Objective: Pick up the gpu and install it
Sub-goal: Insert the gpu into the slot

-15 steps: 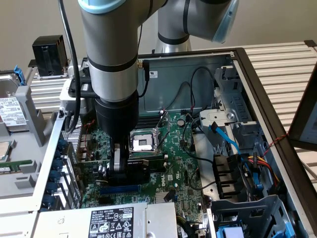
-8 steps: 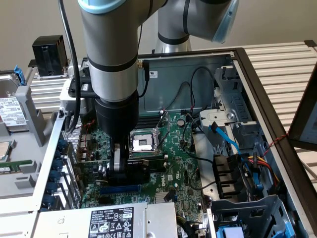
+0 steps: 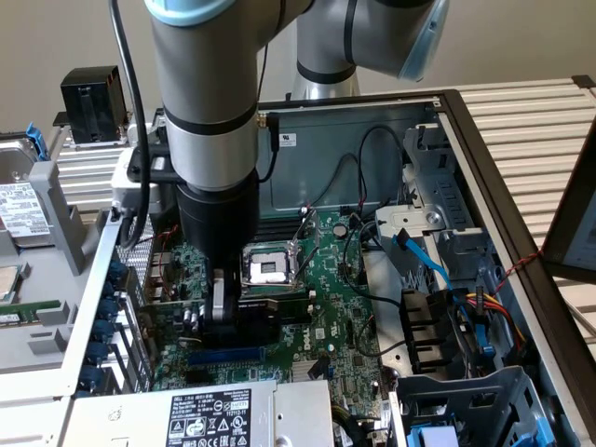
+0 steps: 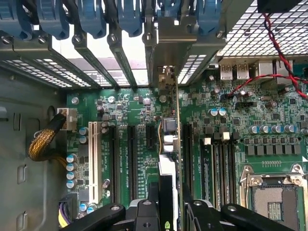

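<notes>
Green motherboard, blue slot latches, a white slot, red wires, silver-grey arm.

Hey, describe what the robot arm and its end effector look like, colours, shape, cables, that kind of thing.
The arm is a thick silver-grey tube with pale blue caps at its joints and a black band round the lower link. Below that sits a black cylindrical wrist section. A black cable runs down its side. The end effector is black, with jointed linkage fingers fixed by round silver bolts.
</notes>
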Robot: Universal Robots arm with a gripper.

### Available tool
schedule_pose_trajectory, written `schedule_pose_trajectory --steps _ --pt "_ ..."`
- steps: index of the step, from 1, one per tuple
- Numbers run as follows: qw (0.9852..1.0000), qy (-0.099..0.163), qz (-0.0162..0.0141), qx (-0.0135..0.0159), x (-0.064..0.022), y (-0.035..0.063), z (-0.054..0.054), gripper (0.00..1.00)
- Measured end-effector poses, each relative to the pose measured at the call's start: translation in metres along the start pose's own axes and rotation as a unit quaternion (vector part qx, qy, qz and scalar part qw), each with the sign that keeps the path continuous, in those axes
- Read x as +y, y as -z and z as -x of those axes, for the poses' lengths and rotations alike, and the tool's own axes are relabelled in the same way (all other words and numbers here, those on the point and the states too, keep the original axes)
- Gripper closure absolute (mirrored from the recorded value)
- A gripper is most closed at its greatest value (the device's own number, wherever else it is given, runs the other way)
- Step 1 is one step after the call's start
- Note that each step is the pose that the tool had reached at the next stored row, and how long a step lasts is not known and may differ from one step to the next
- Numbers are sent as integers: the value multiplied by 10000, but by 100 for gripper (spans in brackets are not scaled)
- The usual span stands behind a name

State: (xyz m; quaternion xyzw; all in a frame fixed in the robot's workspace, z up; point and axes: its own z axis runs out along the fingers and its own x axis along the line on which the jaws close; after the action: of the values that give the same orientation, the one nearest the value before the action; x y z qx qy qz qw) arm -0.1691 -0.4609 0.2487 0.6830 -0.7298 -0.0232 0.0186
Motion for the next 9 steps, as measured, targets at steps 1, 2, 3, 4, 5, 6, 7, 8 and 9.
schedule_pose_trajectory --steps 1,2,3,4,5,6,7,8,9 --pt "10000 0 0 -1 2 -3 2 73" --pt "10000 0 -1 -1 3 -6 3 73" --pt "10000 0 -1 -1 3 -9 2 73" --pt "10000 1 -1 -2 2 -13 3 73" --pt "10000 1 -1 -2 2 -17 3 73" --pt "10000 0 -1 -1 3 -20 3 73" --pt "10000 0 0 0 4 -22 2 73" --pt "10000 -1 0 -1 8 -23 3 73" --pt "10000 -1 0 -1 11 -24 3 73"
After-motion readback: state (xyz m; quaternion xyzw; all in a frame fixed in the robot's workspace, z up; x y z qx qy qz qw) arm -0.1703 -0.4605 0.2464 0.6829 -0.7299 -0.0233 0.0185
